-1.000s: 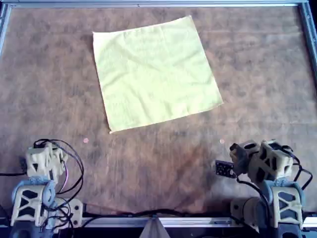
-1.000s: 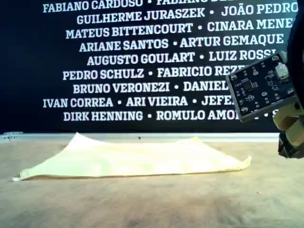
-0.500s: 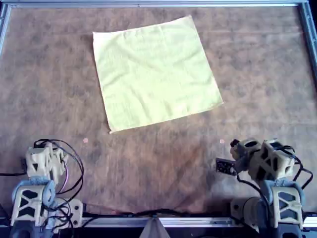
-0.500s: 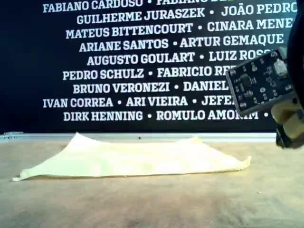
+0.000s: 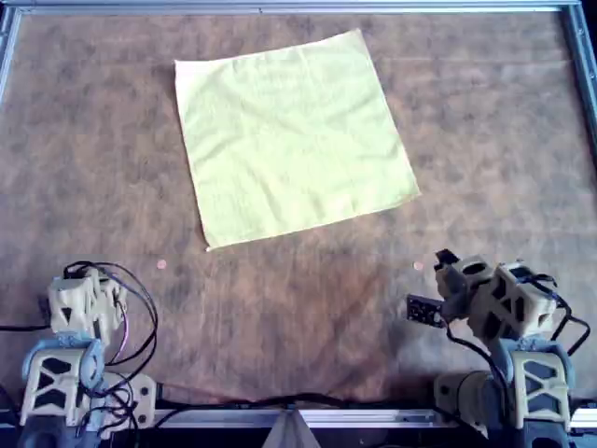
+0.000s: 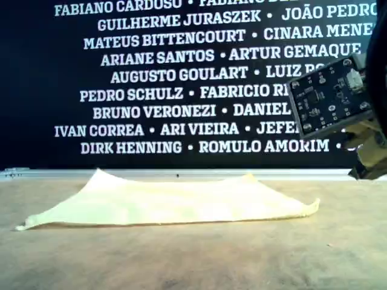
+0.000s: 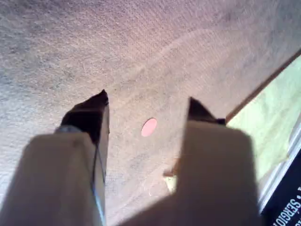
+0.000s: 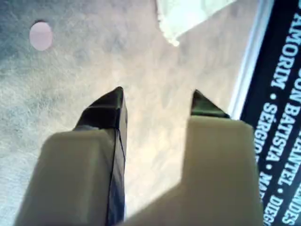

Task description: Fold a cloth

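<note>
Lifting a touch since a second ago, the circuit board (image 6: 329,96) on the arm at the exterior view's right now sits higher and more tilted against the black wall (image 6: 36,72), uncovering more of the white names printed there; from overhead that same arm, bottom right, has swung its head slightly up the frame. That's the right gripper (image 8: 155,101), fingers apart with nothing between them, hanging above bare mat with a pink dot (image 8: 41,35) and a pale corner of the cloth (image 8: 188,12) ahead of it. Over at the overhead view's bottom left, the left gripper (image 7: 146,106) has not budged, fingers apart too and empty, another pink dot (image 7: 149,127) showing on the mat between them. No change for the cloth (image 5: 291,138): pale yellow, spread flat and unfolded in the upper middle of the overhead view, turned a little askew, well apart from both grippers. It lies on a mottled brown felt-like mat (image 5: 485,140) edged by a metal rail (image 5: 280,7), and the wall of names rises straight behind.
</note>
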